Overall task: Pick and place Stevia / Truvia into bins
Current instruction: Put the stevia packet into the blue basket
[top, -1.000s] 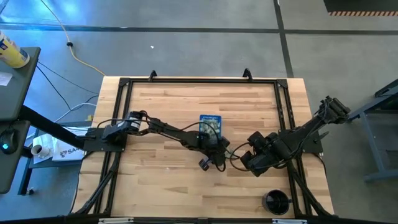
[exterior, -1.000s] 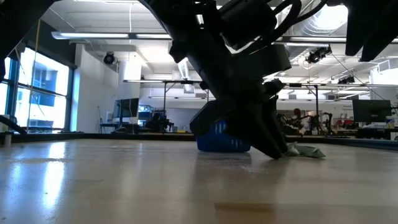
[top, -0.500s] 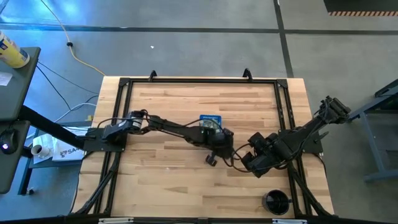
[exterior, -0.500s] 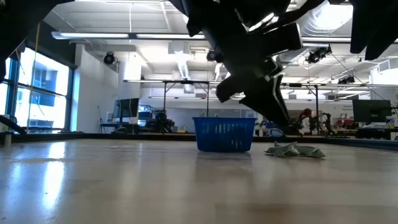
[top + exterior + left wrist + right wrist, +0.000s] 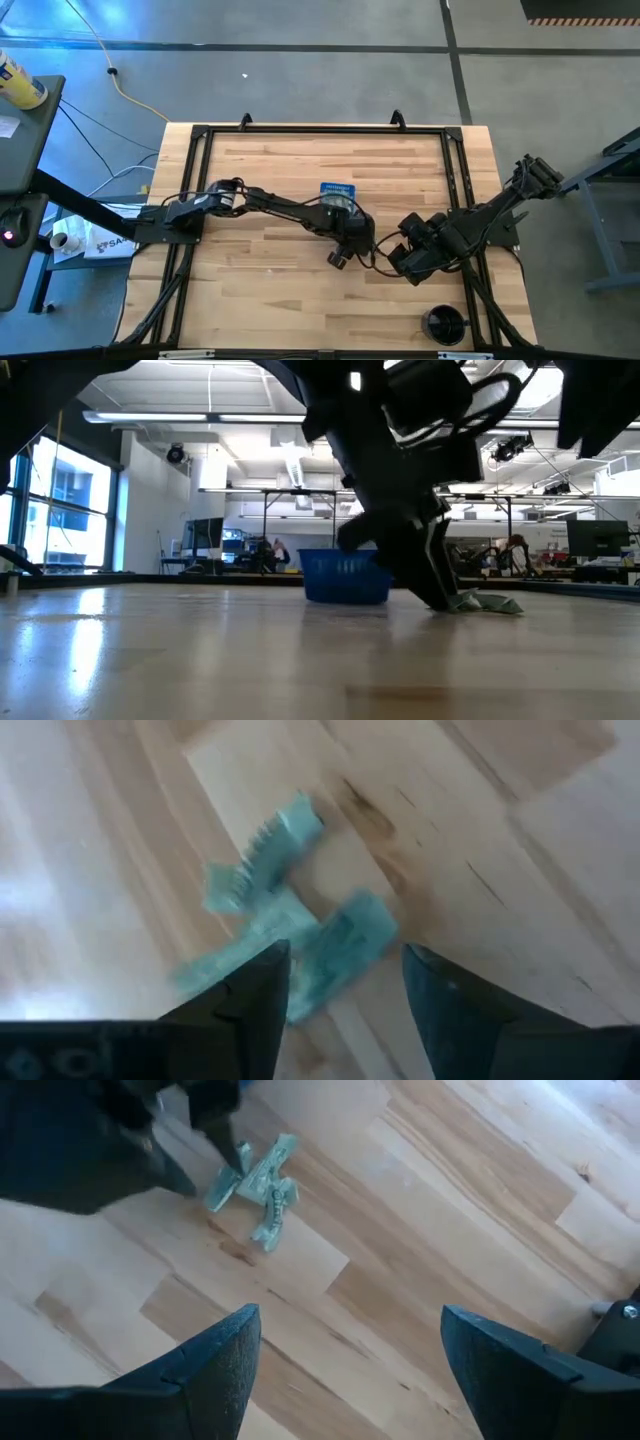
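A small heap of pale green crumpled sachets (image 5: 290,935) lies flat on the wooden table, just in front of the blue bin (image 5: 337,192). It also shows in the right wrist view (image 5: 255,1180) and the low view (image 5: 482,602). My left gripper (image 5: 345,990) is open and low over the heap, fingers pointing down, one on either side of the heap's near end. In the low view the left gripper (image 5: 432,595) reaches the table beside the sachets. My right gripper (image 5: 350,1370) is open, hovering right of the heap and touching nothing. My left gripper comes at the sachet heap from above with its fingers apart. One fingertip (image 5: 240,1155) stands at the heap's edge (image 5: 232,1178); I cannot tell whether it touches the paper. The sachets lie on the table.
A round black cup (image 5: 443,323) stands near the table's near right corner. A black frame rail (image 5: 320,130) runs around the tabletop. Bare wood lies left of the bin and toward the near edge.
My left gripper rose off the table by the bin and shifted slightly right. It then came back down, so its fingertips now stand at the sachet heap. The sachets and my right arm kept still.
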